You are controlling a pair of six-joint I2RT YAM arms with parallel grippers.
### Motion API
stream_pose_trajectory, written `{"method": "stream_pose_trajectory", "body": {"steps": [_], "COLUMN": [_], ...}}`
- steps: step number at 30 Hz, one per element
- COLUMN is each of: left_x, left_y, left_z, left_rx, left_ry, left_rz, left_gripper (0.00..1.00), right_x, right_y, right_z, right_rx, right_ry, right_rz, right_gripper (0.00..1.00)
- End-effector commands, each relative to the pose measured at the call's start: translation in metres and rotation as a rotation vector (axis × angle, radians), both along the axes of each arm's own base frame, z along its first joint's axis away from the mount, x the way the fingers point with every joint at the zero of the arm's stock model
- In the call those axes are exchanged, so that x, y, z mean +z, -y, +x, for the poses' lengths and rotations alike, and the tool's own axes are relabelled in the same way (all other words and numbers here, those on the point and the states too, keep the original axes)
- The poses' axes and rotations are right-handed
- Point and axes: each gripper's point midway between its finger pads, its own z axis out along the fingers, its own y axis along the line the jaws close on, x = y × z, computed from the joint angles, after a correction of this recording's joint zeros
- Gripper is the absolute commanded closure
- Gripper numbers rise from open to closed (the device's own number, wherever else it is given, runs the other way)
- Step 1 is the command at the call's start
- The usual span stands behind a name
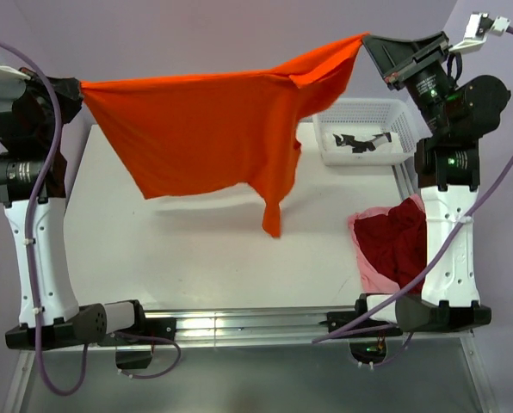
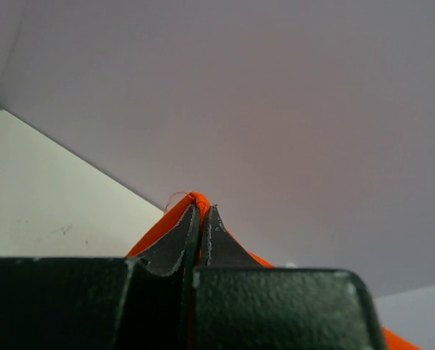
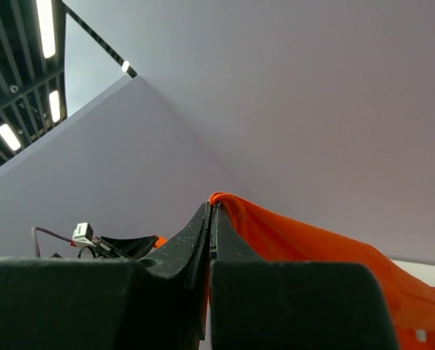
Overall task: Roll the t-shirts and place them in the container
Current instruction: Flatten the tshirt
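Note:
A bright orange t-shirt (image 1: 213, 129) hangs stretched in the air between both arms, high above the table. My left gripper (image 1: 78, 86) is shut on its left corner; in the left wrist view the orange t-shirt (image 2: 159, 226) is pinched at the tips of the left gripper (image 2: 202, 210). My right gripper (image 1: 366, 40) is shut on the shirt's right corner, and the orange t-shirt (image 3: 312, 244) drapes away from the right gripper (image 3: 212, 207) to the left. A dark red t-shirt (image 1: 398, 241) lies crumpled on a pale pink t-shirt (image 1: 366, 262) at the table's right side.
A white mesh basket (image 1: 364, 110) with black-and-white items stands at the back right of the white table (image 1: 188, 258). The right arm's white link (image 1: 450, 249) stands beside the cloth pile. A purple wall (image 2: 276, 109) backs the scene.

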Motion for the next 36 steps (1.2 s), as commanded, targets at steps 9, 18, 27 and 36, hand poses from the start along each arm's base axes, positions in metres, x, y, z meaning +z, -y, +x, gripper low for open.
{"method": "stream_pose_trajectory", "body": {"steps": [9,18,27,36], "left_x": [0.086,0.1,0.071,-0.099], "left_y": [0.039,0.042,0.037,0.025], "left_z": [-0.106,-0.216,-0.189,-0.057], "left_rx": [-0.154,-0.083,-0.081,-0.103], "left_ry": [0.354,0.489,0.376,0.043], "left_rz": [0.1,0.155,0.098,-0.079], "left_gripper": [1.0,1.0,0.99,0.99], "right_x": [0.065,0.074,0.065,-0.097], "right_y": [-0.011,-0.01,-0.013,-0.014], "right_z": [-0.099,-0.202,-0.166,-0.023], "right_rx": [0.013,-0.041,-0.012,0.067], "right_ry": [0.367,0.497,0.306,-0.089], "right_rz": [-0.046,-0.072,-0.093,-0.017], "right_gripper": [1.0,1.0,1.0,1.0]}}
